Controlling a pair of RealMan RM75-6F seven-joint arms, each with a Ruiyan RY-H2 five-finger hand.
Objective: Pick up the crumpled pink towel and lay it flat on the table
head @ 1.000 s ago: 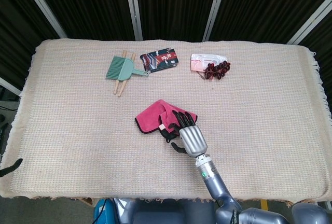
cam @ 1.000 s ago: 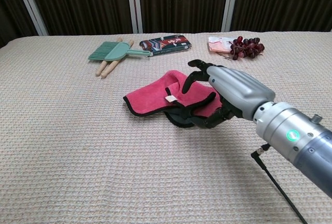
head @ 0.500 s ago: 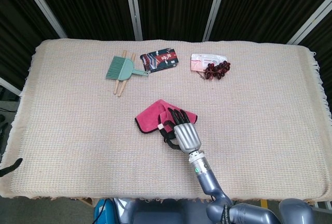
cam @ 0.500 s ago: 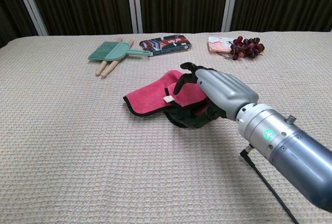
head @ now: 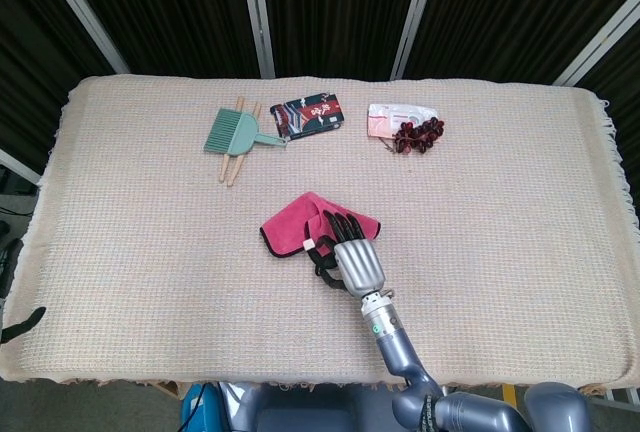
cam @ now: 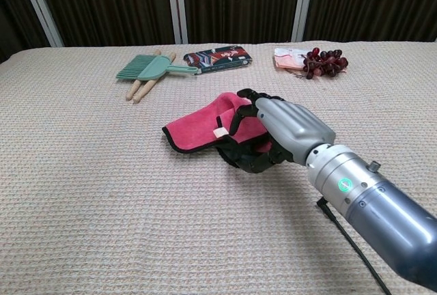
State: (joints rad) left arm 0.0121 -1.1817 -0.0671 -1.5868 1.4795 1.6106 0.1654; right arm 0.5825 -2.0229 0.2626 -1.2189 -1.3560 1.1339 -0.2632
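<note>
So the right hand point(cam: 273, 134) has slid further in over the pink towel point(head: 305, 225) compared with a second ago, and the fingers point(cam: 242, 107) have curled down more. Before, they were arched above the cloth with a gap; now the dark fingertips sit right on the near fold and the thumb side is tucked under the edge. I'd call that a grasp closing on the towel, though it hasn't lifted; the cloth lies in the same folded heap in the middle of the counter point(head: 520, 252). Means pickup is about to happen, and the spreading part is all still to do.

Left hand just shows at the left edge of the head view.

The counter is covered with a beige woven cloth with a fringe at the edges. Along the far side there's a green brush point(head: 232, 135) lying over a pair of wooden sticks point(head: 232, 164), a dark patterned packet point(head: 309, 115) beside it, then a pink-and-white packet point(head: 398, 117) with a bunch of dark grapes point(head: 418, 136) touching it. All well apart from the towel. Behind it, dark curtains with pale metal posts.
</note>
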